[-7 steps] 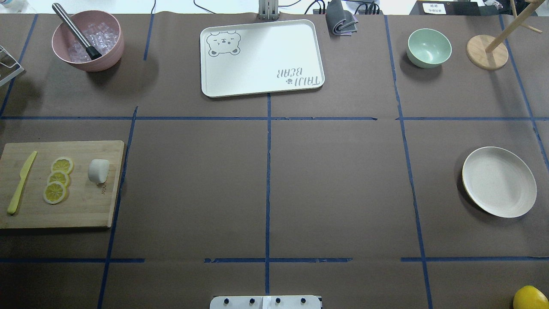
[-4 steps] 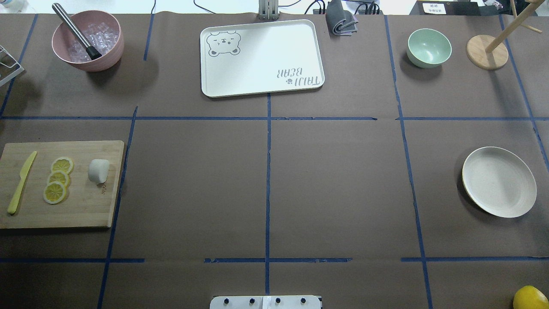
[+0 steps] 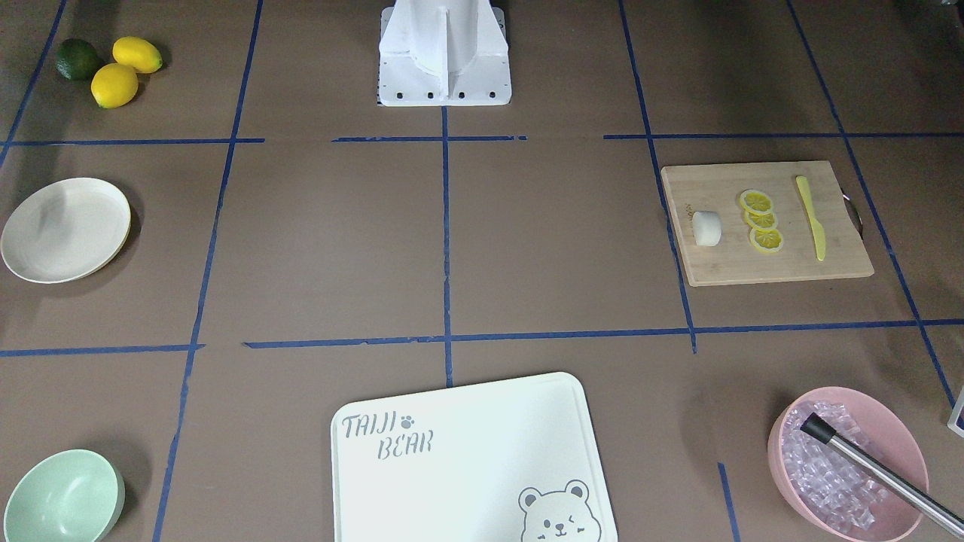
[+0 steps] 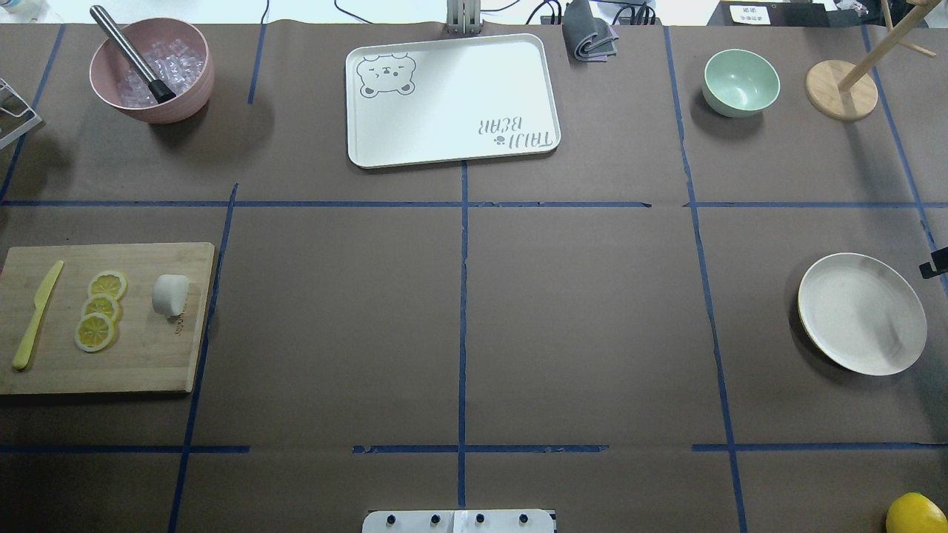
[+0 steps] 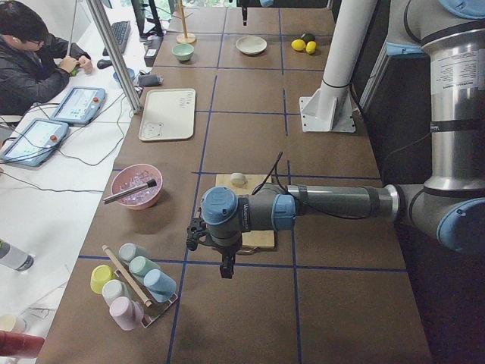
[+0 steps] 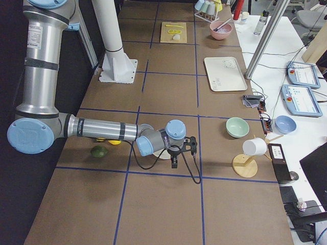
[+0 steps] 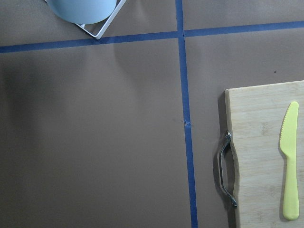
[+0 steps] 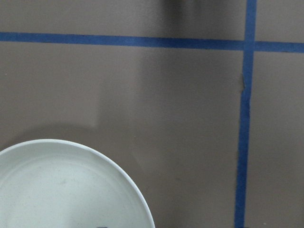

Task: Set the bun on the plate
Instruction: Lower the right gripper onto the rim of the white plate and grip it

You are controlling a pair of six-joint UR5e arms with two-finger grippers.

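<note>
The bun (image 4: 169,295) is a small white lump on the wooden cutting board (image 4: 148,355), beside the lemon slices (image 4: 100,311); it also shows as the bun (image 3: 706,228). The plate (image 4: 861,313), cream-white and bare, lies far off on the table's right side. My left gripper (image 5: 225,267) hangs over the table just past the board's outer end, away from the bun. My right gripper (image 6: 174,162) hovers by the plate, and a black sliver of it (image 4: 935,263) shows at the overhead view's edge. The right gripper is open; I cannot tell whether the left one is open or shut.
A yellow knife (image 4: 35,314) lies on the board. At the back stand a pink bowl of ice (image 4: 152,70), the bear-printed tray (image 4: 452,100), a mint bowl (image 4: 740,83) and a wooden stand (image 4: 841,90). Lemons (image 3: 124,68) and a cup rack (image 5: 132,284) sit at the table's ends.
A black part of the right gripper has come into the overhead view at the right edge near the plate, and a shadow now falls on the plate. The bun has not moved.
</note>
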